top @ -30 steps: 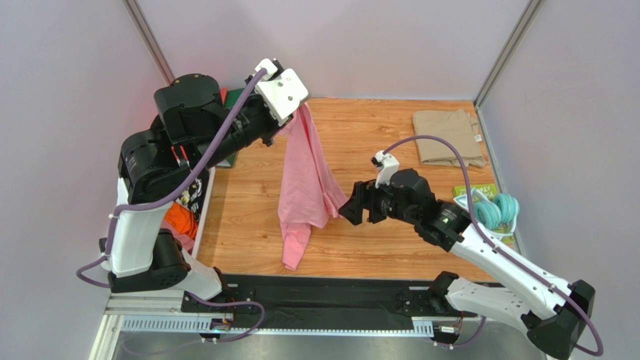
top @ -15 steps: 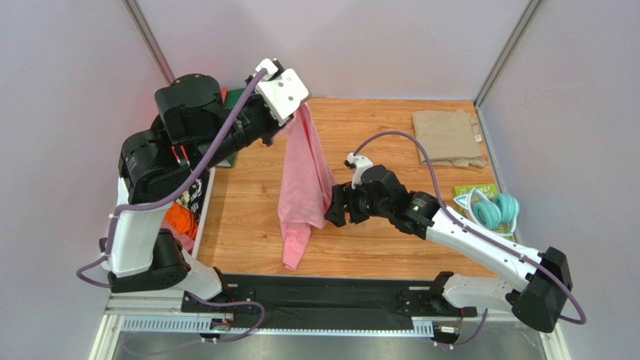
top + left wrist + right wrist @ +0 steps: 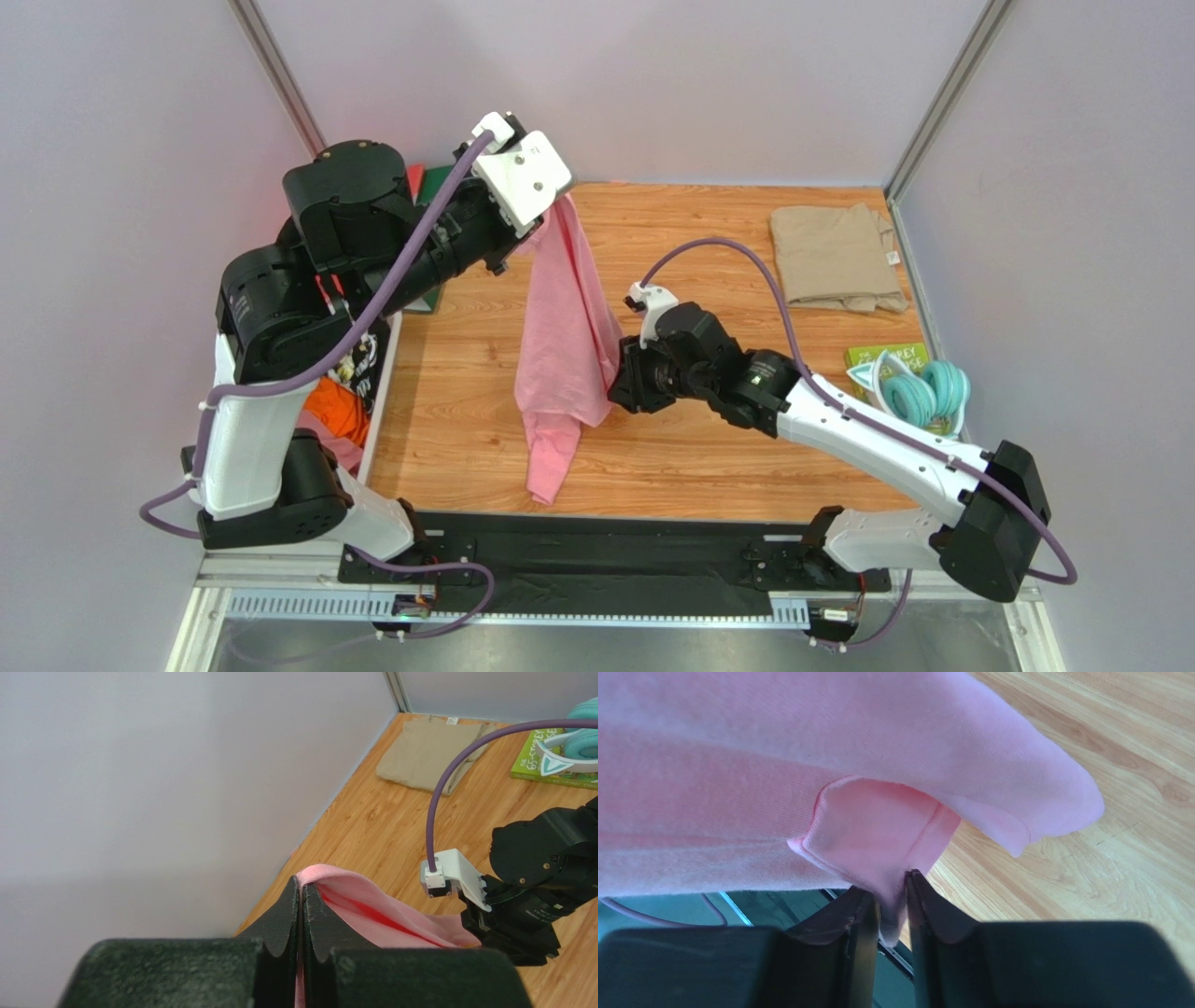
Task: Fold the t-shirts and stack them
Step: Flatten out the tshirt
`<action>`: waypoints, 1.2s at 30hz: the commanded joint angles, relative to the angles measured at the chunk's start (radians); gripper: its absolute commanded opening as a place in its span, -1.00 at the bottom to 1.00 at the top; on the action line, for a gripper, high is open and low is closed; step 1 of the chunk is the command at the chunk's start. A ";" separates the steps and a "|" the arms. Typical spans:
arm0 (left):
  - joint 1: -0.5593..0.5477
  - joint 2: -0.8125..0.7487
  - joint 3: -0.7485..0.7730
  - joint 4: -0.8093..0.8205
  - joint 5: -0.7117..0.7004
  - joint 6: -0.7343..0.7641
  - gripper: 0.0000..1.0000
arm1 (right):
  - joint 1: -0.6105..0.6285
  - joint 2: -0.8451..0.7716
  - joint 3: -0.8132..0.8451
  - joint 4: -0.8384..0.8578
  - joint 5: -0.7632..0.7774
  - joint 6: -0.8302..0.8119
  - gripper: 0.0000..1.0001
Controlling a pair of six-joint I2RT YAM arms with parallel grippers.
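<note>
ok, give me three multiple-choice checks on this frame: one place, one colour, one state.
1. Where is the khaki t-shirt?
A) far right corner of the table
B) near left edge
C) up in the air

2. What colour are the headphones?
A) black
B) teal
C) red

3. What state is the pink t-shirt in?
A) folded flat
B) rolled into a ball
C) hanging from the left gripper, with the right gripper pinching a lower flap

Answers:
1 A: it lies folded near the back right post.
2 B: teal cups rest on the green book.
3 C: the left jaws are shut on its top, and the right wrist view shows a pink flap between the fingers.
</note>
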State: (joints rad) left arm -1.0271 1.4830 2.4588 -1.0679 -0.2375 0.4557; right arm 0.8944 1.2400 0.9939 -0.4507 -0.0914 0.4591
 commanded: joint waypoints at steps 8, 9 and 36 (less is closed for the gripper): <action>-0.005 -0.030 -0.012 0.025 -0.017 0.023 -1.00 | 0.006 -0.059 0.057 -0.043 0.054 -0.023 -1.00; -0.005 -0.030 -0.020 0.026 -0.023 0.027 -1.00 | 0.005 -0.076 0.061 -0.061 0.070 -0.028 -1.00; 0.142 -0.325 -0.437 0.077 -0.114 0.213 -1.00 | 0.005 -0.344 0.709 -0.568 0.466 -0.221 -1.00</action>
State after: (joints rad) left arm -0.8997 1.1984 2.0686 -1.0142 -0.3393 0.6388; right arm 0.8944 0.8547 1.6733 -0.9901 0.3325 0.2794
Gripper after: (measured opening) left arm 0.005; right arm 0.015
